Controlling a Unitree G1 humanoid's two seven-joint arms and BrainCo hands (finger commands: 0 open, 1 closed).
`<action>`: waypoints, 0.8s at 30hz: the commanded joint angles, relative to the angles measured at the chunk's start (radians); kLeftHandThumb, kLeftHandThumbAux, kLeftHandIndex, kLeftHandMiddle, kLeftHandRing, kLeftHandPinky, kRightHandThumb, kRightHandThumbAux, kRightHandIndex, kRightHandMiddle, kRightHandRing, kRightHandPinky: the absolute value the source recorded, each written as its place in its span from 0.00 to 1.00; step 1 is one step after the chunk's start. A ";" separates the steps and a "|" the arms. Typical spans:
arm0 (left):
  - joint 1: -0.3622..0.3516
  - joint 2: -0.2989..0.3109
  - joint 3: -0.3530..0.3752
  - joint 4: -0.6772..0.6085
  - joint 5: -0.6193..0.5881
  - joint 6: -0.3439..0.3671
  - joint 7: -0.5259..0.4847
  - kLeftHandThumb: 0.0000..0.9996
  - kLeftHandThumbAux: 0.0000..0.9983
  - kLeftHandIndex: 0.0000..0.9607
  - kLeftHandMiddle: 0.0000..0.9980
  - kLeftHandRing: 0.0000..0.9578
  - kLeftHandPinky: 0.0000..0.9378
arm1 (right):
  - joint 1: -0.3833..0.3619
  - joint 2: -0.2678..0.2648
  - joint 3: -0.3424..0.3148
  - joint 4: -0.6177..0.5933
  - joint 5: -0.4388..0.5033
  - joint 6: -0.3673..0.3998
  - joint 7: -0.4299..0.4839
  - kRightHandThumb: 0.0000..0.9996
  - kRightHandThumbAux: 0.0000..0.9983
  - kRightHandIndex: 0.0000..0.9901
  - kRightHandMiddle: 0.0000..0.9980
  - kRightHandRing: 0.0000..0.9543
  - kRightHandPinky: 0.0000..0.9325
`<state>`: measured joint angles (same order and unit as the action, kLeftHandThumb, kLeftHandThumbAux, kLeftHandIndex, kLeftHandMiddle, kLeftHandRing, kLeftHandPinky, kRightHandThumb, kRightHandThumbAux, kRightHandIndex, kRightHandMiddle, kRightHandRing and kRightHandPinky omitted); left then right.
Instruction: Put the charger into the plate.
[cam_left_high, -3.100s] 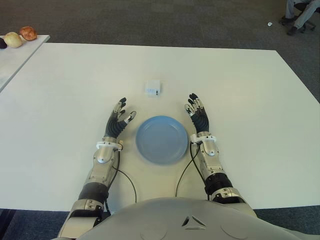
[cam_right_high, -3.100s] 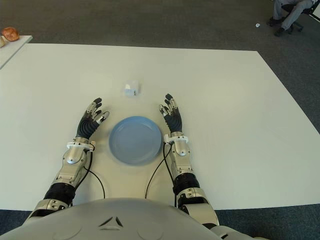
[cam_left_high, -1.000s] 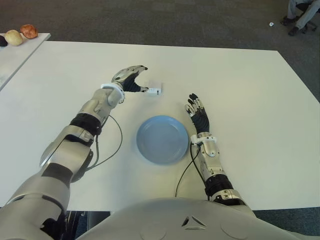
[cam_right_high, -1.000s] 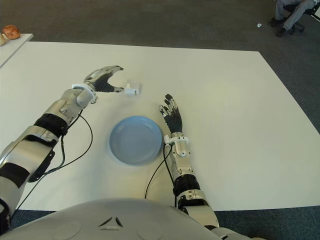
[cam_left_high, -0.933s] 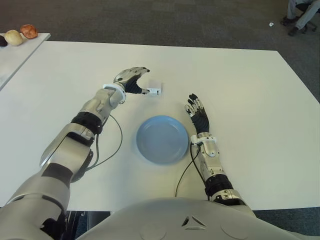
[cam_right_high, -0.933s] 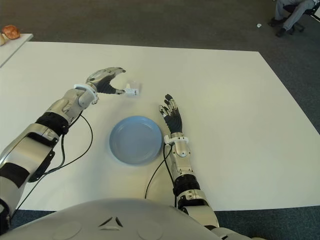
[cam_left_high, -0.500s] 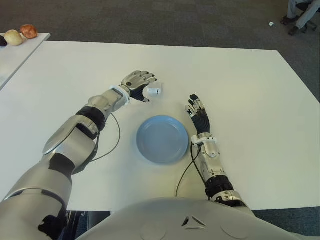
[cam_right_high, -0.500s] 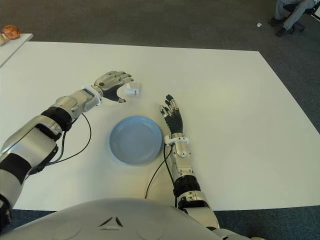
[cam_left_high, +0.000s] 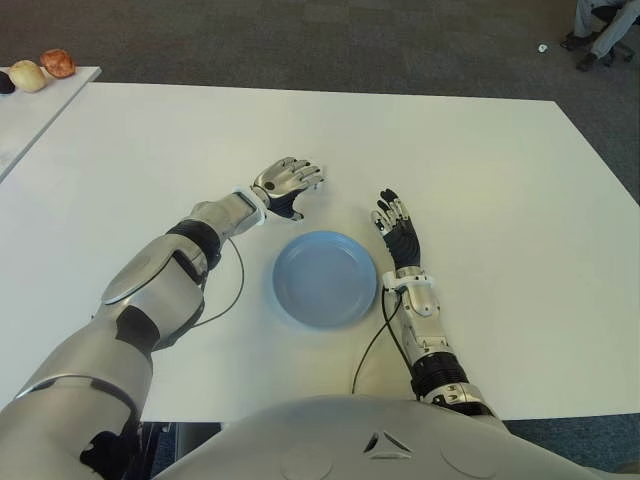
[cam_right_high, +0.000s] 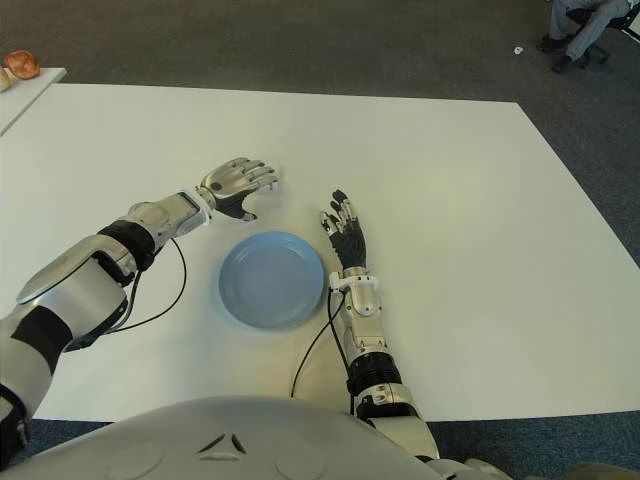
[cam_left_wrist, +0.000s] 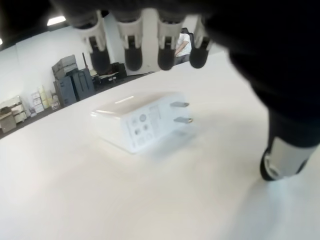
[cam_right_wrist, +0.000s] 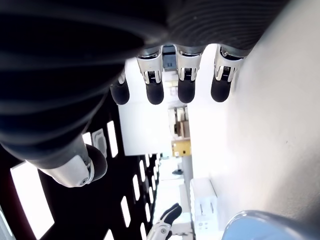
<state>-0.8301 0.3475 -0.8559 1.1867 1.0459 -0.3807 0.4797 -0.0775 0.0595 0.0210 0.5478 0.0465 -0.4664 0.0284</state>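
Note:
The white charger (cam_left_wrist: 142, 122) lies flat on the table with its two prongs showing in the left wrist view. My left hand (cam_left_high: 296, 188) hovers over it, fingers spread above and thumb (cam_left_wrist: 280, 160) off to one side, open and not gripping. In the eye views the hand hides the charger. The empty blue plate (cam_left_high: 325, 280) sits just in front of that hand, nearer my body. My right hand (cam_left_high: 395, 225) shows open and flat beside the plate's right edge.
The white table (cam_left_high: 500, 200) stretches wide on all sides. A side table at the far left carries round fruit-like items (cam_left_high: 40, 70). A person's legs (cam_left_high: 605, 25) show at the far right on the carpet. Cables trail from both wrists.
My left hand has swung from beside the charger to over it, lowering and covering it in the eye views. The right hand and plate have not moved.

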 joint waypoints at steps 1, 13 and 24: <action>0.022 -0.027 -0.038 0.037 0.027 -0.002 -0.005 0.00 0.56 0.00 0.00 0.00 0.00 | 0.051 0.026 0.002 0.022 0.002 0.041 -0.002 0.02 0.59 0.04 0.09 0.06 0.07; 0.043 -0.072 -0.045 0.082 0.000 0.019 -0.028 0.00 0.53 0.00 0.00 0.00 0.00 | 0.076 0.021 0.004 -0.007 0.005 0.046 0.010 0.02 0.59 0.04 0.09 0.07 0.07; 0.069 -0.103 -0.010 0.107 -0.063 0.034 -0.118 0.00 0.50 0.00 0.00 0.00 0.00 | 0.097 0.017 0.001 -0.035 0.006 0.045 0.016 0.01 0.58 0.04 0.08 0.06 0.06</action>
<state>-0.8050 0.2537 -0.8659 1.2681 0.9900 -0.3447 0.4334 -0.0256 0.0590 0.0220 0.4878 0.0479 -0.4588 0.0445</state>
